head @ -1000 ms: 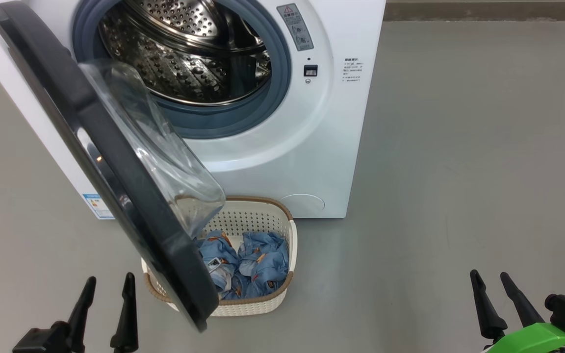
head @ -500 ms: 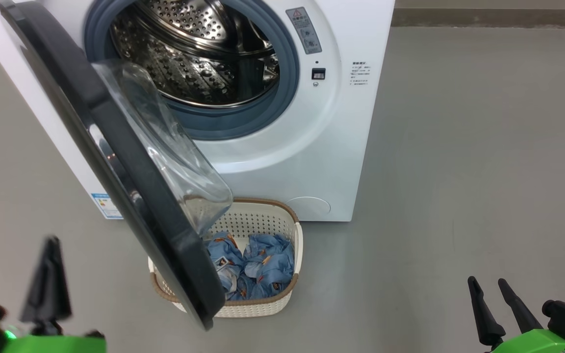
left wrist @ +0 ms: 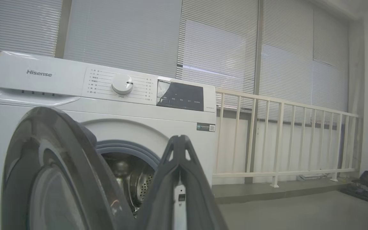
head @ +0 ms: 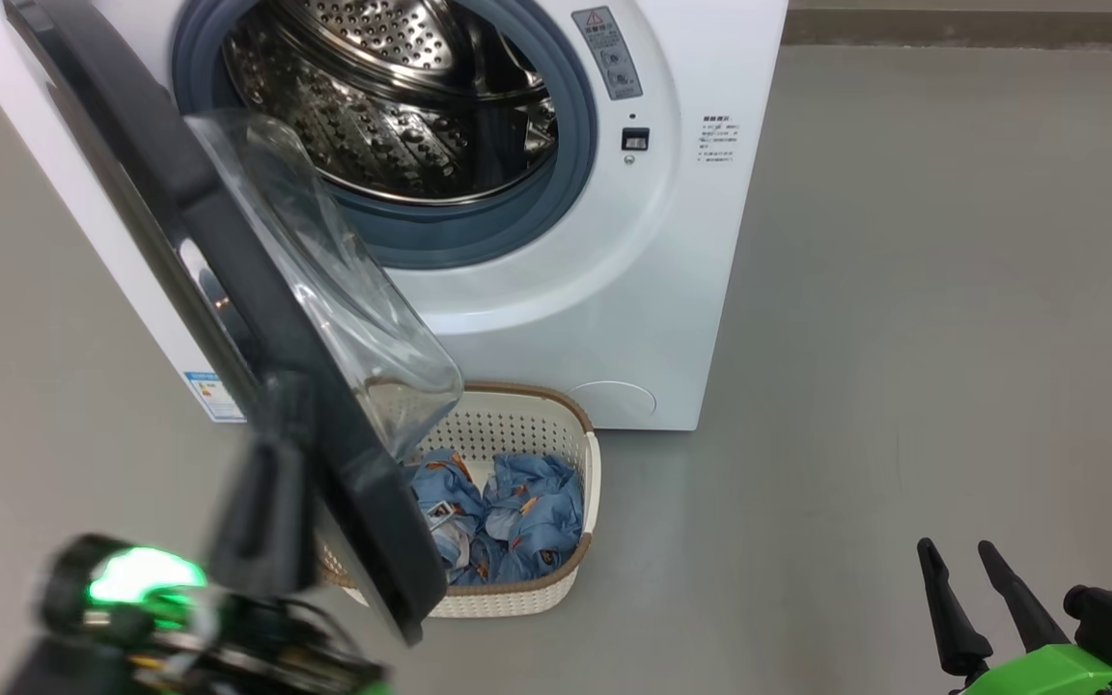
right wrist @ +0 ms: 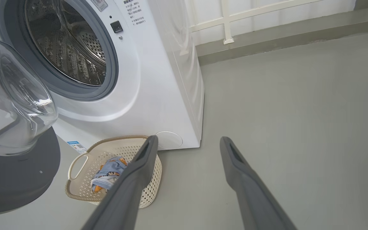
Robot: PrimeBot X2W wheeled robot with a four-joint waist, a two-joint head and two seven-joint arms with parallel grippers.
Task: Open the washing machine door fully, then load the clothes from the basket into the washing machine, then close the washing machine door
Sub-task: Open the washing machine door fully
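The white washing machine [head: 614,290] stands with its steel drum [head: 392,97] exposed. The washing machine door [head: 257,319], black-rimmed with a clear glass bowl, hangs partly swung out over the basket [head: 575,569]. Light blue clothes [head: 517,521] lie in the basket. My left gripper [head: 276,415], blurred and shut on nothing, rises in front of the door's lower rim; I cannot tell whether it touches. In the left wrist view its shut fingers [left wrist: 179,159] stand just right of the door [left wrist: 53,169]. My right gripper [head: 966,565] is open at the lower right, well away from the basket [right wrist: 81,159].
Bare grey floor [head: 903,338] stretches to the right of the machine. A white railing [left wrist: 283,140] and blinds stand behind it. A low grey kerb [right wrist: 283,35] runs along the wall.
My left gripper has shut and swung up and to the right, from the lower left corner to the door's lower rim. The head camera shifted slightly. The right gripper stays put.
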